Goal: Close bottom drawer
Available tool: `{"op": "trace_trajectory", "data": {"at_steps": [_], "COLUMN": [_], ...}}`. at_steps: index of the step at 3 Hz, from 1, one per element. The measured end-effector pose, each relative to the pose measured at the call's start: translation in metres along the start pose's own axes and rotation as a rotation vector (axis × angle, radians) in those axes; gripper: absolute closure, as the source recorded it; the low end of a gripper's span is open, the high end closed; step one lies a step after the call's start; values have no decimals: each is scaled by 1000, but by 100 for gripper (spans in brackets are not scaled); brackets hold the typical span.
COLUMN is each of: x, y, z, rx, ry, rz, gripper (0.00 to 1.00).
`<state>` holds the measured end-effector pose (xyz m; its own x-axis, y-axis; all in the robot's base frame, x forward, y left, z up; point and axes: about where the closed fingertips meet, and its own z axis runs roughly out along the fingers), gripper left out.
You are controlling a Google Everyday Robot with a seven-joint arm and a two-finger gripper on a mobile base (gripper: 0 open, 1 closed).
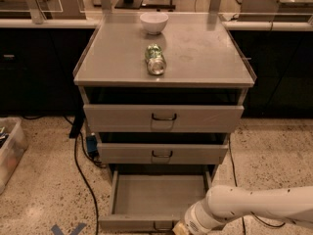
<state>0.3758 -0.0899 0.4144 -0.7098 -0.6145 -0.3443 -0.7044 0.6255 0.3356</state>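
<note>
While bottom drawer lies open, gripper fronts it.

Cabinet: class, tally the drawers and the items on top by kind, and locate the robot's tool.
Drawers: 3 (top drawer, middle drawer, bottom drawer)
Bowl: 1
Can: 1
Total: 5
The tool sits low, by the bottom drawer's front panel.

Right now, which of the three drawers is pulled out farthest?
The bottom drawer: its flat tray is exposed, while the middle drawer and top drawer barely stick out. The gripper is low at its front panel.
</note>
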Motion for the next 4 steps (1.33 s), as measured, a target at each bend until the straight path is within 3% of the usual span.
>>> {"op": "trace_trajectory", "data": {"at_steps": [1,2,3,4], "x": [8,35,31,39], "y": [-5,-41,-44,-50], "z": [-2,4,5,10], "rx": [-15,91,94,86], "ry": [2,79,72,53], "rz": [-6,-13,-14,25], "gripper": [100,100,100,100]}}
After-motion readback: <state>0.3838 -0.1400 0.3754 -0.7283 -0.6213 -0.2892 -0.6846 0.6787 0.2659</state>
